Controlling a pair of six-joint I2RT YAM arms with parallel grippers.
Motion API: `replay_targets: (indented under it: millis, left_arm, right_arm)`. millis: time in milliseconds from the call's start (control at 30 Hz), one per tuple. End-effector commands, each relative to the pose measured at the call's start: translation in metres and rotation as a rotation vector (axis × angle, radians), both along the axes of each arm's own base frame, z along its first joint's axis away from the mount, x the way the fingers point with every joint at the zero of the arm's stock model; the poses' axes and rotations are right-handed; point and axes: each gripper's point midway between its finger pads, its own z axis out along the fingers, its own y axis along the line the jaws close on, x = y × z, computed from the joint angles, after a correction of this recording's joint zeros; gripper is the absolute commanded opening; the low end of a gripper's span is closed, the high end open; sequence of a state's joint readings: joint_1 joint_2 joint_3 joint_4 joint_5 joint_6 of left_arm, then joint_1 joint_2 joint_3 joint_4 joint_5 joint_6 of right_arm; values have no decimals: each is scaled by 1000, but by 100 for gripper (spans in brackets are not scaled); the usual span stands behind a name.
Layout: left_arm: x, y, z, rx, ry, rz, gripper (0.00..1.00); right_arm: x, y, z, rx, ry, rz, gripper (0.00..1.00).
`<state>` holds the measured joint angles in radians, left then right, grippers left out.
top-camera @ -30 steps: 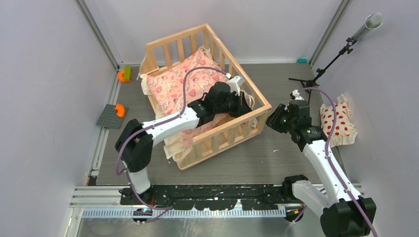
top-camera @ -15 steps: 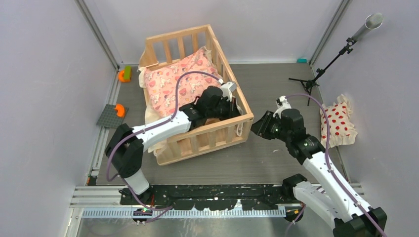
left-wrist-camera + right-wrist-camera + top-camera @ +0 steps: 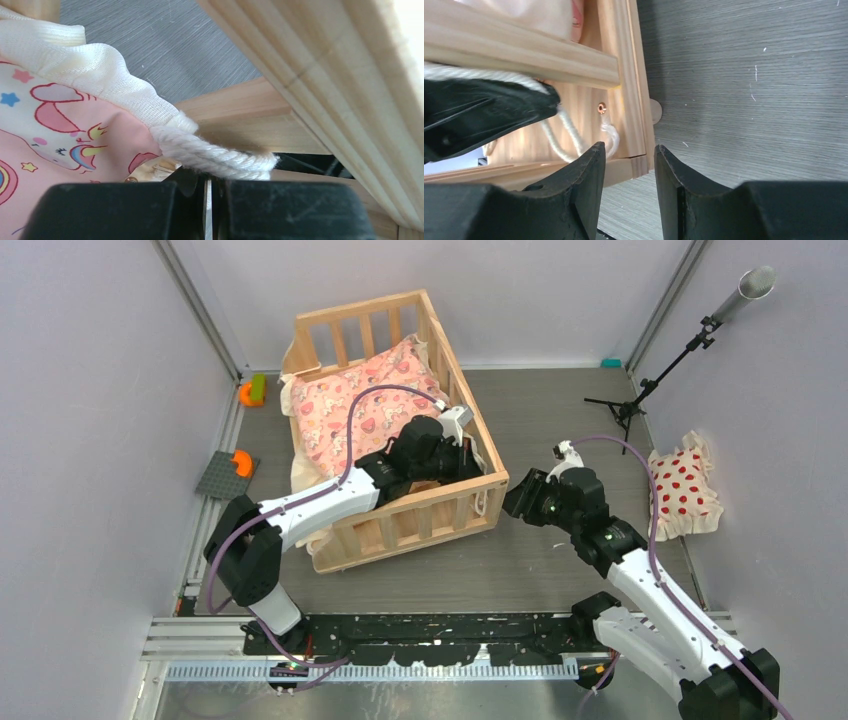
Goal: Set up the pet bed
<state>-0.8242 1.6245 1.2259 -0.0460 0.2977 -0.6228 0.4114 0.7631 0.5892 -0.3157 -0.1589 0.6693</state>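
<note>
Left wrist view showed you the left pincer pressed together on the twisted cream cord of the pink cartoon-print cushion, just beneath a wooden rail of the pet bed. Right wrist view showed you the right pincer spread, with the bed's corner showing in the gap between its fingers. You could not tell whether they touched the wood. Loops of the cord hung inside that corner beside a small screw.

From the top external view, the bed stood askew on the grey desk, left of centre, with the cushion lying inside it. Your left arm reached over the near rail into the bed, and the right pincer sat just beside its near right corner. A white pillow with red dots lay well apart, at the desk's right edge.
</note>
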Motion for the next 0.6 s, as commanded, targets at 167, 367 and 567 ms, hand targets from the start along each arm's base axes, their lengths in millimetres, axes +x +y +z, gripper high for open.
replay_targets:
  millis: [167,367,567]
  left_arm:
    - [10,-9,23,-91,-64,-8,0]
    - [14,-10,19,-77,-74,-1,0]
    - [21,-11,15,-59,-80,18,0]
  right_arm:
    - [18,24,29,68,-181,126,46]
    - [19,37,31,96,-232,218,44]
    - [23,42,31,151,-238,255,41]
